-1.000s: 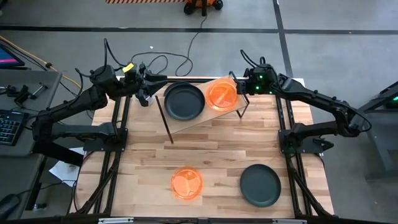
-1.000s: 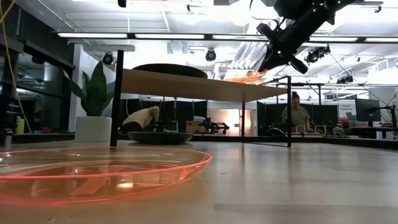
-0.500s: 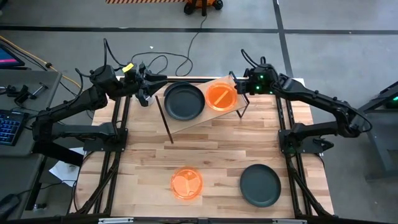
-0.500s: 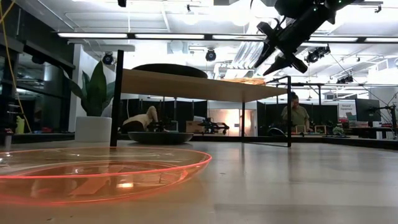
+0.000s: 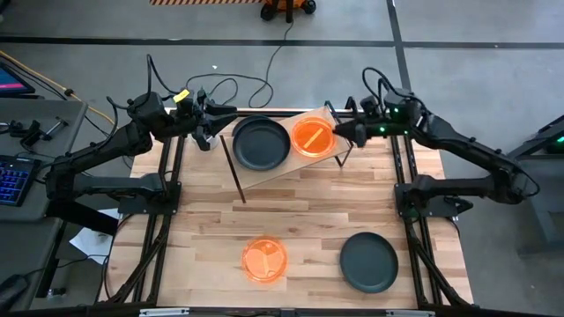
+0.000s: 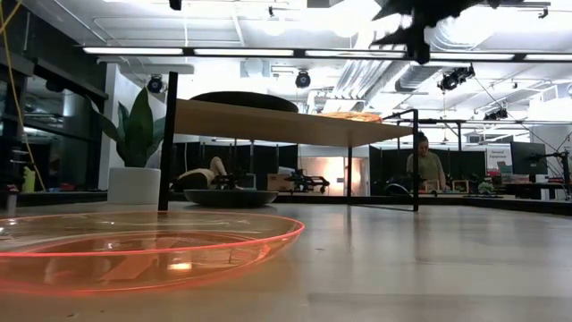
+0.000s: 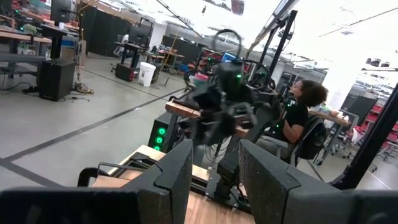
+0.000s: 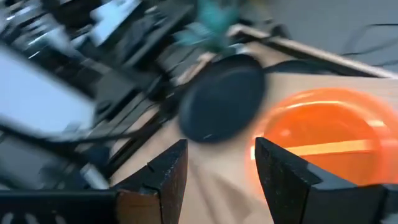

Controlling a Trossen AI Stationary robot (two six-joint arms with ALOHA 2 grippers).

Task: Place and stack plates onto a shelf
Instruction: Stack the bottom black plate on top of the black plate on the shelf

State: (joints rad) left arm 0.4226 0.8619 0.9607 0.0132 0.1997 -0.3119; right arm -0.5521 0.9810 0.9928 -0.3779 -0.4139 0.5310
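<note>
The shelf (image 5: 291, 167) stands at the table's far middle. A black plate (image 5: 261, 143) and an orange plate (image 5: 313, 136) lie side by side on its board; both also show in the right wrist view, the black plate (image 8: 227, 102) and the orange plate (image 8: 329, 124). My right gripper (image 5: 340, 132) is open and empty, just right of the orange plate and above the shelf's right end. My left gripper (image 5: 208, 135) is open and empty at the shelf's left end. A second orange plate (image 5: 264, 260) and a second black plate (image 5: 369, 262) lie flat on the table near its front edge.
The shelf's thin black legs (image 5: 236, 180) stand on the tabletop. The table's middle between the shelf and the two near plates is bare wood (image 5: 300, 211). People sit in the room beyond the table (image 6: 427, 165).
My right gripper has opened and let go of the orange plate, which was tilted at the shelf's right end and now lies flat on the board. The gripper has then risen.
</note>
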